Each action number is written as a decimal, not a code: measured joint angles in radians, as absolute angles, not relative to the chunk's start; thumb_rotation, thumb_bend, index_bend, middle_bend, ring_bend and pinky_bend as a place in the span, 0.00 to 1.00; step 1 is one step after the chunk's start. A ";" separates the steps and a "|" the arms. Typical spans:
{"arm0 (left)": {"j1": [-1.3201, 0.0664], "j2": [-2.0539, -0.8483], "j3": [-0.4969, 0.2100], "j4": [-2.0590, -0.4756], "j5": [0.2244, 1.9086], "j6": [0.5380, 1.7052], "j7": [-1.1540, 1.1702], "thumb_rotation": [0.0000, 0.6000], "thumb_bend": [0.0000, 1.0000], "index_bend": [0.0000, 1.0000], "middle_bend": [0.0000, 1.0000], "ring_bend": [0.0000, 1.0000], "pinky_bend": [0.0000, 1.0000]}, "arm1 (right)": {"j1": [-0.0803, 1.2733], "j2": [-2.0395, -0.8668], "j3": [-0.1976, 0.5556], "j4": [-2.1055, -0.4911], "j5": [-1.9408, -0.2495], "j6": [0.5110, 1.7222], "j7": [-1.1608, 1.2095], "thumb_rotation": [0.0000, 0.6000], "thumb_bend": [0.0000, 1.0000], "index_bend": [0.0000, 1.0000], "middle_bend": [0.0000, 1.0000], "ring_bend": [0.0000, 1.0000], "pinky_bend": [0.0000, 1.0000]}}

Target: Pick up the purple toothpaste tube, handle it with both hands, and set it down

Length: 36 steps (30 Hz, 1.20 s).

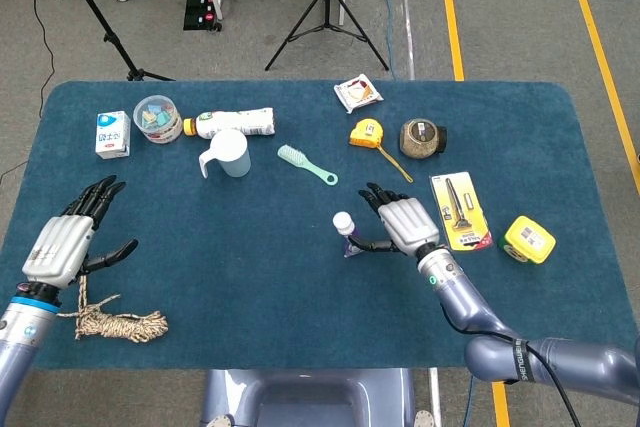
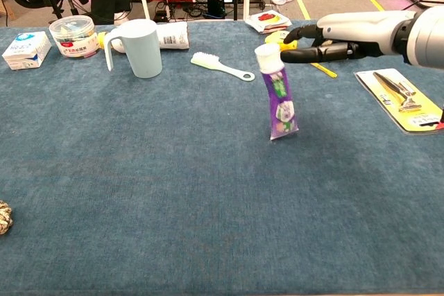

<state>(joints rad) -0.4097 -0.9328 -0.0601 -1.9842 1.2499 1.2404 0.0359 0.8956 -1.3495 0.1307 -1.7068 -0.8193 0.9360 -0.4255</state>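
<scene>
The purple toothpaste tube [image 1: 346, 238] [image 2: 278, 99] stands almost upright on the blue table cloth, white cap up, leaning slightly. My right hand [image 1: 406, 223] [image 2: 348, 33] is just right of it with its fingers stretched out. In the chest view the fingertips [image 2: 290, 54] reach to the cap; I cannot tell whether they touch it. The hand holds nothing. My left hand [image 1: 62, 244] hovers far off at the table's left side, fingers spread and empty; only the head view shows it.
A pale blue mug [image 1: 230, 154] [image 2: 139, 48] and a green brush [image 1: 305, 164] [image 2: 218, 66] lie behind the tube to the left. A packaged razor [image 1: 460, 211] [image 2: 401, 98] lies just right of my right hand. A rope bundle [image 1: 120, 325] lies by my left hand.
</scene>
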 measured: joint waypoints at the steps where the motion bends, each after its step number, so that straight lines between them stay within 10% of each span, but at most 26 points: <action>1: -0.408 -0.933 -0.062 -1.983 1.250 1.239 0.034 0.00 0.02 0.00 0.00 0.00 0.15 | 0.895 -1.348 0.134 -1.709 -0.817 0.937 -0.424 0.00 0.30 0.00 0.00 0.13 0.21; 9: -0.388 -0.933 -0.068 -1.972 1.254 1.244 0.027 0.00 0.02 0.00 0.00 0.00 0.15 | 0.865 -1.312 0.169 -1.711 -0.823 0.974 -0.367 0.00 0.30 0.00 0.04 0.15 0.23; 15: -0.366 -0.932 -0.061 -1.970 1.251 1.262 0.064 0.00 0.03 0.06 0.02 0.00 0.15 | 0.790 -1.288 0.184 -1.715 -0.881 1.046 -0.254 0.01 0.30 0.10 0.25 0.36 0.39; 21: -0.329 -0.964 -0.049 -1.968 1.245 1.342 0.212 0.38 0.03 0.35 0.19 0.15 0.26 | 0.669 -1.293 0.170 -1.693 -1.026 1.196 -0.133 0.35 0.30 0.37 0.43 0.55 0.52; 28: -0.257 -1.030 -0.042 -1.930 1.266 1.472 0.271 0.83 0.08 0.49 0.38 0.30 0.35 | 0.528 -1.302 0.127 -1.636 -1.131 1.339 -0.060 0.49 0.31 0.46 0.50 0.58 0.53; 36: -0.176 -1.103 -0.028 -1.847 1.365 1.600 0.264 0.88 0.09 0.54 0.47 0.38 0.40 | 0.394 -1.279 0.068 -1.636 -1.179 1.441 -0.074 0.51 0.32 0.48 0.51 0.58 0.53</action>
<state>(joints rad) -0.1758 -1.1026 -0.0279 -1.8473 1.3650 1.5997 0.2639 0.3940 -1.2787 0.0675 -1.6361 -1.1788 1.4410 -0.0742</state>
